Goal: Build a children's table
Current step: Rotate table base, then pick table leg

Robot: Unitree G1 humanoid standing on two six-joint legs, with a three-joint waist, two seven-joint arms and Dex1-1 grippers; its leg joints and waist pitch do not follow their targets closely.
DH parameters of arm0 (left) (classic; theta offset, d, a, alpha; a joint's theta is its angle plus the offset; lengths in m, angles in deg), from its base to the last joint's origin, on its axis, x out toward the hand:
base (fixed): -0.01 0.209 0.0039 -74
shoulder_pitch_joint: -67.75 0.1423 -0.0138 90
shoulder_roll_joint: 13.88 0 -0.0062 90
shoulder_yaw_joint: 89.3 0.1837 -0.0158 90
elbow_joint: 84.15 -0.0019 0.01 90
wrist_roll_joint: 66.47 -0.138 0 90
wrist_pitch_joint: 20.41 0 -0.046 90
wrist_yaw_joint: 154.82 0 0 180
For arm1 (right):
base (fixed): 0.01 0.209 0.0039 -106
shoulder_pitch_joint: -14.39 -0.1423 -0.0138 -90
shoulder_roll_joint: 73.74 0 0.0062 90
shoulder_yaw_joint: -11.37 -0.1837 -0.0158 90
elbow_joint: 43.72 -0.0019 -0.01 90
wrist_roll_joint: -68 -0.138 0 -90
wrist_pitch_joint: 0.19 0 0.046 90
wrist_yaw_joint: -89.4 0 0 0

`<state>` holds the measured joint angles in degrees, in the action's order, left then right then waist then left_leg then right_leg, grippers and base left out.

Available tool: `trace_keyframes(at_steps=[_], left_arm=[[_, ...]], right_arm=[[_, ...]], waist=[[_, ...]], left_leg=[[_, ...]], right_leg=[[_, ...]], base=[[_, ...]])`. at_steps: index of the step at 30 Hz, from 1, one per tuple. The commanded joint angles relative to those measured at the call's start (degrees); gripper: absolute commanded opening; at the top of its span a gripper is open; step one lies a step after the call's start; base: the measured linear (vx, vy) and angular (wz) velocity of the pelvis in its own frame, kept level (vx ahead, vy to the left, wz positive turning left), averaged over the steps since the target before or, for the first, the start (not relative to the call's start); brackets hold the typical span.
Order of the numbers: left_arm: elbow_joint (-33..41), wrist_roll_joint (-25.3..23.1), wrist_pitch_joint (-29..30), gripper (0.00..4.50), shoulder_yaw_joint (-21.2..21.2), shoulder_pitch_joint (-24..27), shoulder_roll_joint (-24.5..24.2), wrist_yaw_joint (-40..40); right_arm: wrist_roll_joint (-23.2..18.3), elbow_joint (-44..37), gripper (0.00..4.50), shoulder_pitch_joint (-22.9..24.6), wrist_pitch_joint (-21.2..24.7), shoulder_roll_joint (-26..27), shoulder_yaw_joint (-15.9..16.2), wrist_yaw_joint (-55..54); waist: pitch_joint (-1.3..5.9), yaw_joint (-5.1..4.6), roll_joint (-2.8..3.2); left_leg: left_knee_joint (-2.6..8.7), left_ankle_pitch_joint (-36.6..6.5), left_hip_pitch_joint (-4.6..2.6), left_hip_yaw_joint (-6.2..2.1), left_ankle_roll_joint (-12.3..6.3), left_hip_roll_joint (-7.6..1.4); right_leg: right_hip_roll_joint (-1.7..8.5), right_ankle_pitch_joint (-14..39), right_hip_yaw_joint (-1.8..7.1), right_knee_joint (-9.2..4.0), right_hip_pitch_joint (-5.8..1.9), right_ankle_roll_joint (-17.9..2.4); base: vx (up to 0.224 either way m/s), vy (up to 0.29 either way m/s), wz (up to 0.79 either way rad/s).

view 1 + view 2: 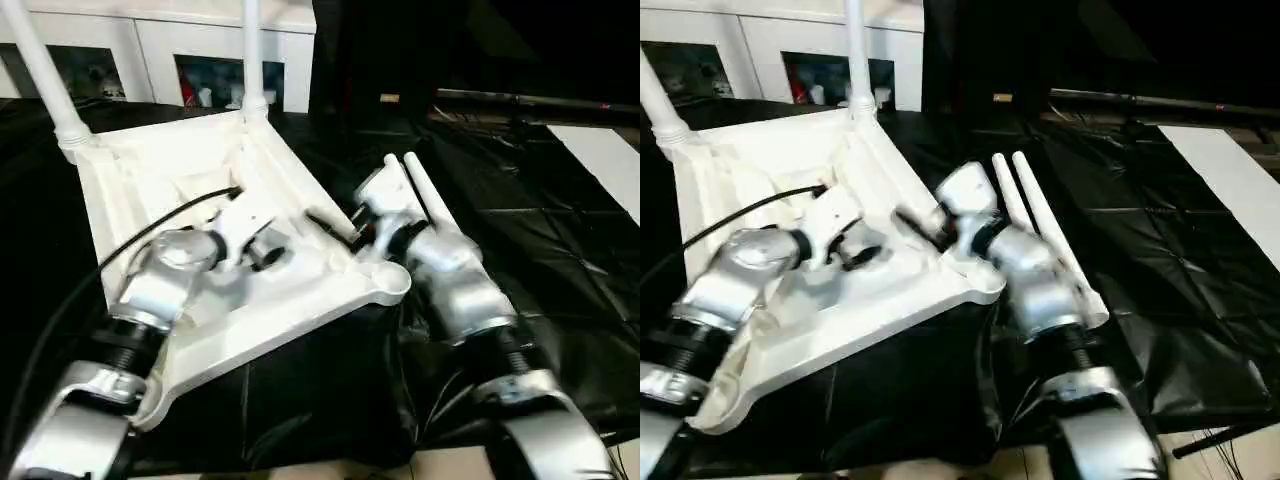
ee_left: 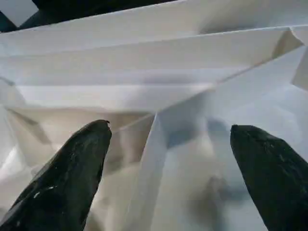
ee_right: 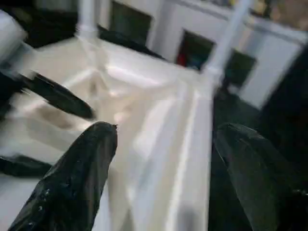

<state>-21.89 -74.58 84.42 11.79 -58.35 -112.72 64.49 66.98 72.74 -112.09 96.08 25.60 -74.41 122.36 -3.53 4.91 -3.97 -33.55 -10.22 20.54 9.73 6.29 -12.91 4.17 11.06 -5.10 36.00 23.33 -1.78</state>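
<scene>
Both grippers' black tapered fingers (image 2: 72, 178) gape wide, empty, over the tabletop (image 1: 300, 300)'s ribbed white plastic underside.

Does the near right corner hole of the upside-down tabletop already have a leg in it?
No, that corner hole is empty; two loose legs lie on the black sheet beside the tabletop.

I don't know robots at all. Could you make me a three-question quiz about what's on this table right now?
1. True or false: two legs already stand in the tabletop.
2. How many loose legs lie on the black sheet?
3. The left gripper is: A) shut on a leg, B) open over the ribbed underside, C) holding a cable.

Key: 1 true; 2 two; 3 B. The right gripper is open too, at the tabletop's edge.
</scene>
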Motion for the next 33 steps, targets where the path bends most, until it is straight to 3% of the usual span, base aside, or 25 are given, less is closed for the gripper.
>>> trace_keyframes(at_steps=[1, 5, 6, 8, 9, 12, 16, 19, 25, 33], left_arm=[[2.3, 2.39, 0.41, 4.46, -2.98, 0.36, -1.43, 1.92], [11.69, 11.58, 3.97, 4.5, -5.93, 3.63, -1.66, 10.12], [13.14, 12.86, 4.83, 4.5, -6.11, 4.08, -1.69, 11.25], [21.67, 18.14, 10.56, 4.5, -5.22, 6.39, -2.92, 16.38], [22.51, 18.56, 11.08, 4.5, -5.01, 6.6, -3.1, 16.82], [29.1, 21.17, 14.82, 4.5, -3.31, 8.23, -4.8, 19.69], [30.99, 21.52, 18.06, 4.5, -2.48, 8.98, -5.41, 20.38], [32.38, 22.08, 20.01, 4.5, -2.23, 9.59, -5.87, 20.85], [36.38, 23.38, 24.18, 4.5, -0.77, 11.32, -7.64, 20.5], [38.16, 23.32, 26.39, 4.5, -0.45, 11.6, -8.67, 20.61]], right_arm=[[0.51, -3.46, 3.69, 0.21, 7.43, -2.33, -3.3, -2.51], [0.94, -4.12, 3.95, -0.92, 18.28, -3.78, -5.77, -7.08], [1.09, -4.18, 4.02, -1.0, 19.26, -3.97, -5.84, -7.35], [1.76, -4.91, 4.19, -1.47, 25.56, -4.91, -5.94, -7.88], [1.87, -5.06, 4.19, -1.48, 26.22, -5.04, -5.92, -7.93], [4.09, -4.01, 4.48, -3.55, 34.13, -5.68, -6.55, -13.37], [4.19, -0.69, 4.48, -4.85, 39.85, -7.03, -6.42, -13.84], [3.85, 0.38, 4.48, -5.23, 42.01, -7.19, -7.09, -14.68], [1.03, 3.06, 4.48, -6.35, 48.98, -6.69, -9.64, -14.76], [0.38, 5.47, 4.48, -5.99, 52.42, -6.18, -10.06, -15.6]], waist=[[4.11, -0.06, 1.51], [4.07, 0.2, 1.53], [4.07, 0.2, 1.53], [4.07, 0.09, 1.47], [4.02, 0.0, 1.14], [3.8, -0.16, 1.06], [3.68, -0.33, 0.99], [3.81, -0.32, 0.92], [4.05, -0.32, 1.0], [3.97, -0.15, 1.16]], left_leg=[[3.94, -8.28, -0.78, 0.15, 1.12, -0.39], [3.89, -8.36, -1.01, 0.37, 2.28, -0.41], [3.89, -8.36, -1.01, 0.37, 2.28, -0.41], [3.92, -8.16, -0.74, 0.4, 2.46, -0.45], [3.93, -8.11, -0.72, 0.49, 2.34, -0.4], [3.98, -8.19, -0.73, 0.55, 2.59, -0.23], [3.92, -9.42, -0.63, 0.52, 3.05, -0.02], [3.84, -8.47, -0.69, 0.55, 3.2, -0.03], [3.7, -6.3, -0.6, 0.55, 3.07, 0.02], [3.69, -7.23, -0.71, 0.54, 3.74, 0.03]], right_leg=[[3.31, 3.75, 3.43, -3.58, -3.58, -10.44], [3.46, 3.68, 3.51, -3.44, -3.33, -10.92], [3.46, 3.68, 3.51, -3.44, -3.33, -10.92], [3.44, 3.26, 3.42, -3.17, -3.46, -11.33], [3.36, 3.45, 3.44, -3.28, -3.46, -11.19], [3.23, 6.13, 3.48, -3.51, -3.34, -9.93], [3.18, 10.88, 3.51, -4.01, -3.4, -7.4], [3.08, 10.21, 3.5, -3.96, -3.3, -6.89], [2.87, 4.93, 3.46, -3.33, -3.51, -8.13], [2.96, 6.9, 3.42, -3.56, -3.47, -7.74]], base=[[0.0, 0.0, 0.0], [0.0, 0.0, 0.0], [0.0, 0.0, 0.0], [0.0, 0.0, 0.0], [0.0, 0.0, 0.0], [0.0, 0.0, 0.0], [0.0, 0.0, 0.0], [0.0, 0.0, 0.0], [0.0, 0.0, 0.0], [0.0, 0.0, 0.0]])
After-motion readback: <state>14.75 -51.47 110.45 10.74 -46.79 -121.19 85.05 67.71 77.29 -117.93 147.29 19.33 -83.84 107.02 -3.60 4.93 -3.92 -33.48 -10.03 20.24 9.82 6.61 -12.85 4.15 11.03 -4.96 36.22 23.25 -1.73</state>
